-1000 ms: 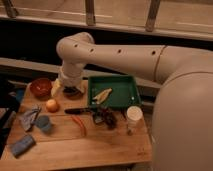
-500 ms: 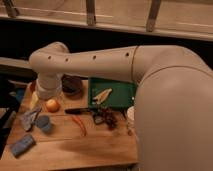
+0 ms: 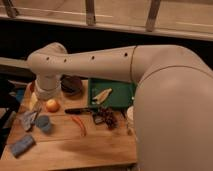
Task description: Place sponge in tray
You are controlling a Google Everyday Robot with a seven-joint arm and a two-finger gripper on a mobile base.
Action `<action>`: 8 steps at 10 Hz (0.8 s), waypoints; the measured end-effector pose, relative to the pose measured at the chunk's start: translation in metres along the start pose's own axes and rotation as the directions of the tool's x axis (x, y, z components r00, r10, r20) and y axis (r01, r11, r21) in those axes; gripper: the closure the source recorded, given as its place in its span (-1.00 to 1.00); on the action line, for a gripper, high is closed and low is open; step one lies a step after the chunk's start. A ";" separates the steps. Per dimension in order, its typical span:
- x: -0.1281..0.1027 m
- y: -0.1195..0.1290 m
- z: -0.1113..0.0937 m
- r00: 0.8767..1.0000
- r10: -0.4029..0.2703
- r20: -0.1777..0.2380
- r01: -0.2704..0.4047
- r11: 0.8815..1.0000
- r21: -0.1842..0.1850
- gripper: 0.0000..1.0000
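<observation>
Camera view: robot arm reaching across a crowded tabletop, sponge lying at the near-left corner

We see a thick white robot arm [image 3: 100,62] that fills the right side and stretches leftward over a wooden tabletop [image 3: 95,150]. At the back of the tabletop sits the dark green tray [image 3: 122,95] with a pale object inside it. A brown bowl [image 3: 72,86] stands just left of the tray.

The gripper [image 3: 36,101] hangs below the wrist at the far left, just beside an orange fruit [image 3: 52,105]. Its jaws are spread and hold nothing.

Smaller things lie between: a blue-grey rag [image 3: 28,119], a round blue cup [image 3: 43,122] and a red chilli [image 3: 78,125].

The sponge [image 3: 22,145], a small blue-grey block, lies flat at the near-left corner, well apart from the tray and nearer to us than the gripper.

We judge it to be light and soft, so it should squash under pressure rather than slip. We would take it across its narrow width at the middle, from above, with a modest squeeze so it does not bulge out or tilt.
</observation>
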 end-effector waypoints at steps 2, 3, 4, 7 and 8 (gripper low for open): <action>0.003 0.021 0.027 0.998 -0.030 -0.050 0.028 0.999 -0.028 -0.60; 0.007 0.034 0.040 0.996 -0.046 -0.073 0.043 0.998 -0.046 -0.60; 0.012 0.045 0.051 0.994 -0.061 -0.095 0.055 0.997 -0.059 -0.60; 0.024 0.089 0.090 0.977 -0.122 -0.173 0.102 0.987 -0.122 -0.60; 0.027 0.099 0.098 0.971 -0.143 -0.193 0.117 0.983 -0.139 -0.60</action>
